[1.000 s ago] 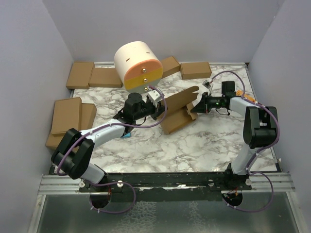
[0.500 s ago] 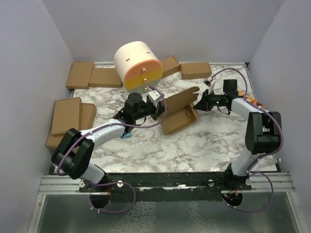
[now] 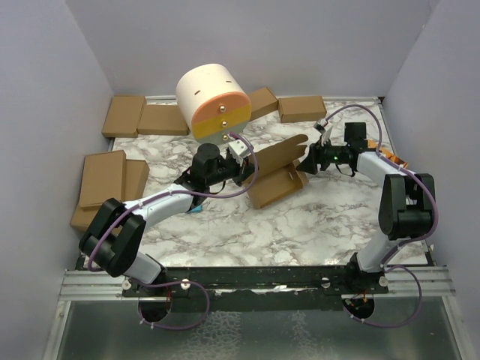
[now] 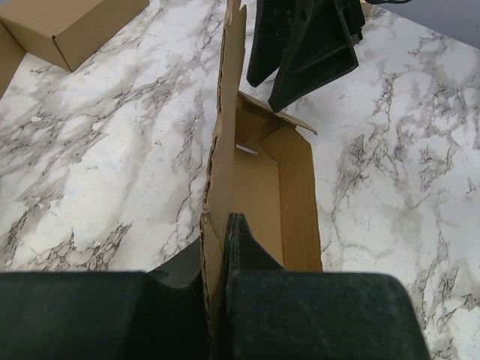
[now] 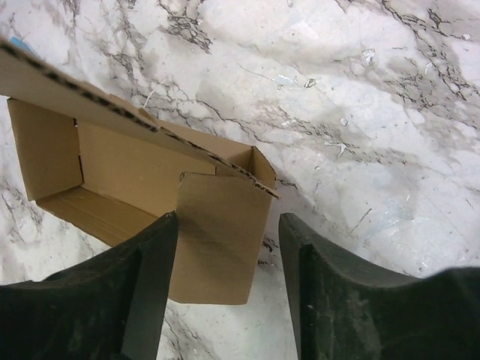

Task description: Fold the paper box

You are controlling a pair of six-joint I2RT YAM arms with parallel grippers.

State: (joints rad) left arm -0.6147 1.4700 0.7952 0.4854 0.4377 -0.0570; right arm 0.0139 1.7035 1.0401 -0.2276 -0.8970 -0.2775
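Left gripper (image 4: 214, 240) clamps the paper box (image 4: 262, 187) by its raised lid (image 4: 229, 112); right gripper (image 5: 229, 221) gapes over the end flap (image 5: 217, 262).

Spare cardboard boxes (image 3: 124, 115) line marble table (image 3: 300, 225) edges; cream-orange cylinder (image 3: 212, 101) at rear

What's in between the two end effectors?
The paper box: the top view shows it between the left end effector, shut on its upright flap, and the open right end effector.
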